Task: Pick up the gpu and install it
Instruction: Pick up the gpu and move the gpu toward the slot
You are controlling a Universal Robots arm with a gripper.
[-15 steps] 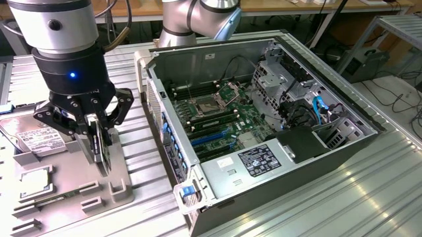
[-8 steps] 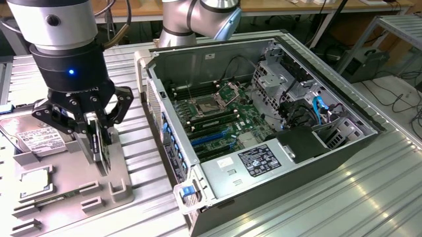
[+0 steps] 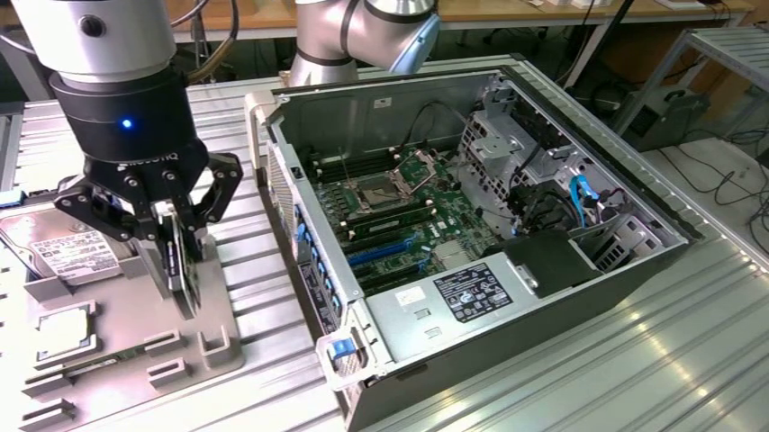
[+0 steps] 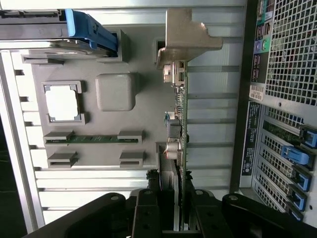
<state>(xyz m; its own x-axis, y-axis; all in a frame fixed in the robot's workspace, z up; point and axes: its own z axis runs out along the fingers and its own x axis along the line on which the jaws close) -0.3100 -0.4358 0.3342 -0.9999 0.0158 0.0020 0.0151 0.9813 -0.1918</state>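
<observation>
At the exterior view's left edge a silver hard drive (image 3: 58, 254) with a white label lies on the grey tray (image 3: 121, 315), and in front of it a small square silver chip (image 3: 63, 328) sits in its own pocket of the same tray. Just to the right of them the gripper (image 3: 166, 236) points straight down over the tray. Its jaws are pressed from both sides onto the gpu (image 3: 183, 274), so they pinch the card at its upper edge. The gpu stands upright on its thin edge, directly under the gripper and over the right part of the tray. I cannot tell whether its lower edge touches the tray. In the wrist view the gripper (image 4: 173, 194) holds the gpu (image 4: 179, 114) between its two black fingers (image 4: 147, 206), and the silver bracket (image 4: 190, 34) is at the far end of the card. Further to the right in the exterior view, well apart from the card, the computer case (image 3: 409, 310) lies on its side with the cover off. Inside it the green motherboard (image 3: 402, 202) is visible with blue slots (image 3: 382, 250) near the front. All of this rests on the ribbed metal table (image 3: 673, 360).
</observation>
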